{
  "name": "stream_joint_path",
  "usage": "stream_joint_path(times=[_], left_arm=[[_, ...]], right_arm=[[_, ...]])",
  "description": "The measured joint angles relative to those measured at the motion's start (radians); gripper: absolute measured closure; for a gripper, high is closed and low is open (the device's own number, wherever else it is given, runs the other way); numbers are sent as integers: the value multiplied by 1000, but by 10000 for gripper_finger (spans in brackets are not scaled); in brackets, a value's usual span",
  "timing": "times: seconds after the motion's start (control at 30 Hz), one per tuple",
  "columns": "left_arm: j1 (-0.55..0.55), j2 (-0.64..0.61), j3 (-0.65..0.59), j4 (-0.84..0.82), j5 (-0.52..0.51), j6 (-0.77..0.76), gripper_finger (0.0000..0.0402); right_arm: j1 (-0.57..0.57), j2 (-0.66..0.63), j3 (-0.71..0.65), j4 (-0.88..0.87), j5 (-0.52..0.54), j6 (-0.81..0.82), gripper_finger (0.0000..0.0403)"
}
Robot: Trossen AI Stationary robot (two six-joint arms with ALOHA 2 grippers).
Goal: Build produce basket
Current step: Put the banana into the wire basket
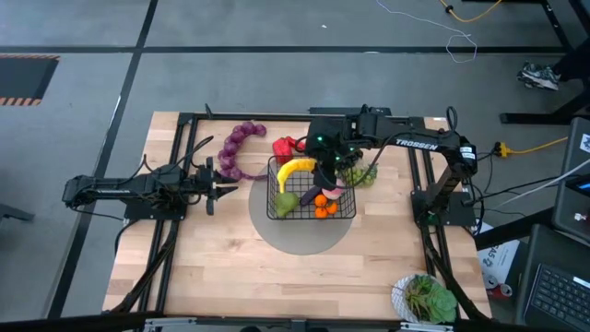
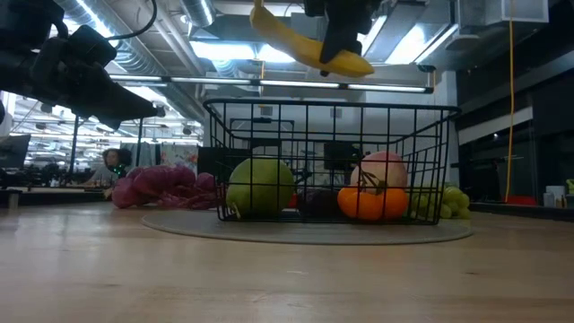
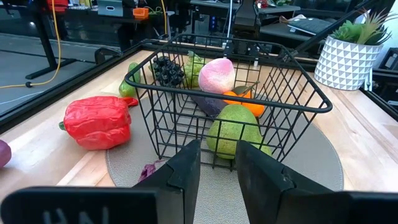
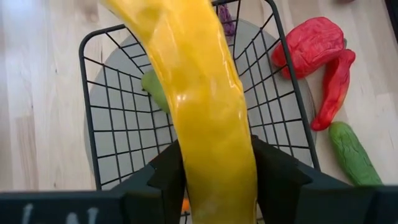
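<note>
A: Several toy fruits already sit in the square black wire-grid basket (image 1: 312,195): a green pear (image 2: 260,187), a pink peach (image 2: 383,170), an orange (image 2: 371,203).

B: And the right gripper (image 2: 339,40)?

A: Clamped on a yellow toy banana (image 4: 202,106), directly above the basket. Outward, at ten o'clock, purple onions (image 1: 238,148) wait; the red pepper (image 3: 97,121) too. The left gripper (image 3: 217,169), fingers slightly apart, idles at nine.

Surface (image 1: 212,267): light wood planks. Round grey mat (image 1: 300,235) near its centre, with the black wire basket (image 1: 343,210) standing on it. Directly on the wood: purple onion string (image 1: 235,148) left of the basket, red pepper (image 1: 286,146) behind it, green grapes (image 1: 361,173) to its right. White bowl of leafy greens (image 1: 426,299) at the near right corner.
</note>
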Motion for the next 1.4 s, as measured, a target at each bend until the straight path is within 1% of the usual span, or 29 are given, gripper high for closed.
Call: stream_joint_path(times=[0.7, 0.77, 0.87, 1.03, 1.17, 1.27, 1.4], left_arm=[[0, 0, 0, 0, 0, 0, 305], [0, 0, 0, 0, 0, 0, 305], [0, 0, 0, 0, 0, 0, 305], [0, 0, 0, 0, 0, 0, 305], [0, 0, 0, 0, 0, 0, 305], [0, 0, 0, 0, 0, 0, 305], [0, 0, 0, 0, 0, 0, 305]], right_arm=[[0, 0, 0, 0, 0, -5, 243], [0, 0, 0, 0, 1, -37, 243], [0, 0, 0, 0, 3, -135, 243], [0, 0, 0, -10, 0, -79, 243], [0, 0, 0, -34, 0, -84, 243], [0, 0, -17, -30, 1, -79, 234], [0, 0, -47, -29, 1, -78, 208]])
